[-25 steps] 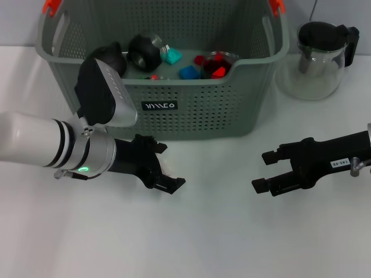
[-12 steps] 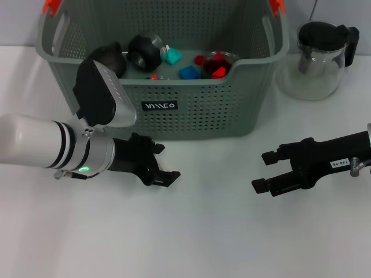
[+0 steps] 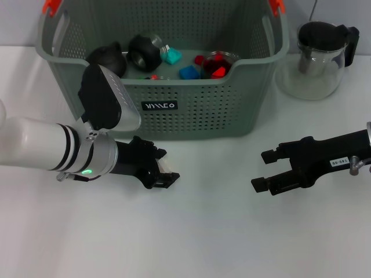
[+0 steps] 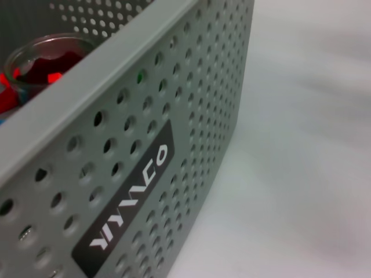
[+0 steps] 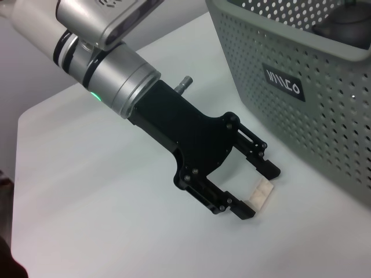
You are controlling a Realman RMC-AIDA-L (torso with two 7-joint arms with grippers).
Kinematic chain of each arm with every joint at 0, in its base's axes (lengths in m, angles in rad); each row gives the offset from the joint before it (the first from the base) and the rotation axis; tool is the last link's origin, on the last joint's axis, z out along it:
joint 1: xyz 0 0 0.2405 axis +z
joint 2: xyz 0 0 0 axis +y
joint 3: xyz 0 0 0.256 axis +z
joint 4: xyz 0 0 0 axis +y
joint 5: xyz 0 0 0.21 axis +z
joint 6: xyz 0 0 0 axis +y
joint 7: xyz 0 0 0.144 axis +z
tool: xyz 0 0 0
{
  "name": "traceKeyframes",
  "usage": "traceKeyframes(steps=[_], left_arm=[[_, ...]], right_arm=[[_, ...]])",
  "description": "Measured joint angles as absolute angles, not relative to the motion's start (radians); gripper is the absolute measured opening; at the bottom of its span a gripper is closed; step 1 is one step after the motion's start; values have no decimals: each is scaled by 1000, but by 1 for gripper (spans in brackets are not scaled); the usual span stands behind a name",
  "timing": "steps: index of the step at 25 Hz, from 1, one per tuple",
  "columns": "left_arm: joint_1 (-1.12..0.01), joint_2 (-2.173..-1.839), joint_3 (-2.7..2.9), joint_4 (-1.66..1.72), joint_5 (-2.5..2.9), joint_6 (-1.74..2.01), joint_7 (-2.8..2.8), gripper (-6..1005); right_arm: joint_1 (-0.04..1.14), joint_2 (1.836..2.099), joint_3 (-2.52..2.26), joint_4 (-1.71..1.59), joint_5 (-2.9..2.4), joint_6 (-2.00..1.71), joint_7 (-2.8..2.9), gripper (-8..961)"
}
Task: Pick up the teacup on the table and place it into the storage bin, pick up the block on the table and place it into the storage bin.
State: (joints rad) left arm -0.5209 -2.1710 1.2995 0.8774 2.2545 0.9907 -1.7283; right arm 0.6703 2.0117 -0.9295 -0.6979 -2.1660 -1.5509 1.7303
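Head view: my left end effector (image 3: pixel 162 171) is low over the counter (image 3: pixel 220 231), just in front of the storage bin (image 3: pixel 191 110), fingers apart around a small pale block (image 3: pixel 167 169). Right end effector (image 3: pixel 268 171) sits parked off to the right, jaws apart, holding nothing. A glass teacup (image 3: pixel 218 62) with red pieces in it sits inside the bin already, so I judge the cup half done and the block as the step in hand. The glass teapot (image 3: pixel 319 58) stands beside the bin's right end. Left wrist view: only the bin's perforated wall and its black label (image 4: pixel 124 200), teacup rim just visible over the edge; no fingers or block here. Right wrist view: best angle, block (image 5: pixel 259 193) lying between the two fingertips, close to one of them (cannot tell if it touches). Plan: centre the block between the pads before closing, close slowly so it doesn't skate sideways, lift straight up clear of the bin rim, then cross and release over a bare patch of floor, away from the teacup.
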Motion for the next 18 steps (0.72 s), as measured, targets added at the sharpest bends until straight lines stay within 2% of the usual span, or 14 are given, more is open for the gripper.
traceKeyframes(steps=[3,9,14,18], left_arm=[[-521,-2170,1302,877,2255,990,-1733,626],[-525,-2167,1299,877,2255,997,-1752,528],[-526,-2166,1300,890,2255,1012,-1764,405],[-516,-2167,1274,995,2243,1173,-1825,405]], right_arm=[[670,2011,-929,-698,-2166,-1551,1730,927],[668,2011,-930,-698,-2166,-1551,1730,927],[666,2011,-930,-698,-2166,-1551,1730,928],[663,2009,-928,-698,-2166,-1553,1730,928]])
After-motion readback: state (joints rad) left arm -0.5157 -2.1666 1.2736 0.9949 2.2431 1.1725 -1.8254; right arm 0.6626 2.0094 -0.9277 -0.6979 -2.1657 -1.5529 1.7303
